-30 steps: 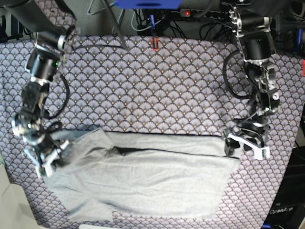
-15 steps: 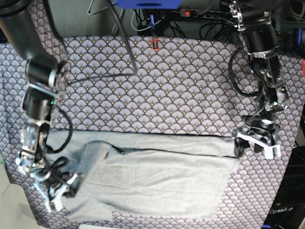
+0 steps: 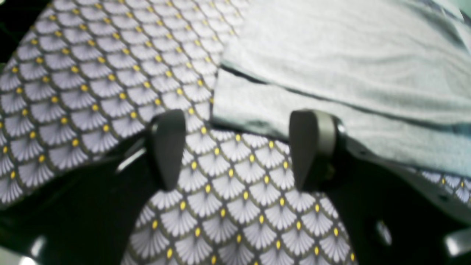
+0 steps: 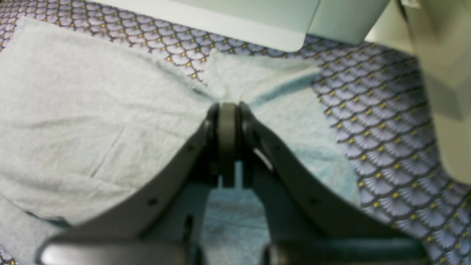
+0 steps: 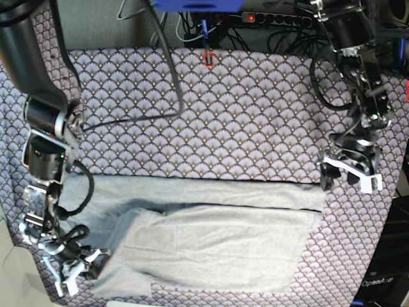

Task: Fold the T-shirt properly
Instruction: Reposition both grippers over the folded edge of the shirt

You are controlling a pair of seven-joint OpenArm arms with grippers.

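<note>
The light grey T-shirt [image 5: 217, 236] lies folded in a long band across the front of the table. My right gripper [image 5: 75, 272], at the left of the base view, is shut on the shirt's left end and holds it low near the front left corner. In the right wrist view the closed gripper [image 4: 228, 110] pinches a bunched fold of the shirt [image 4: 92, 121]. My left gripper [image 5: 349, 176] is open and empty, just off the shirt's right end. In the left wrist view the left gripper [image 3: 237, 147] hovers over the patterned cloth, with the shirt's edge [image 3: 331, 62] just beyond.
The purple-grey scallop-patterned cloth [image 5: 223, 121] covers the table. Cables and a power strip [image 5: 268, 19] run along the back, beside a red clip [image 5: 208, 59]. A pale box [image 5: 11, 272] sits at the front left corner and shows in the right wrist view [image 4: 239, 22].
My right gripper has dragged the shirt's left end down toward the front left corner. My left gripper has moved right and slightly back, away from the shirt's right edge.
</note>
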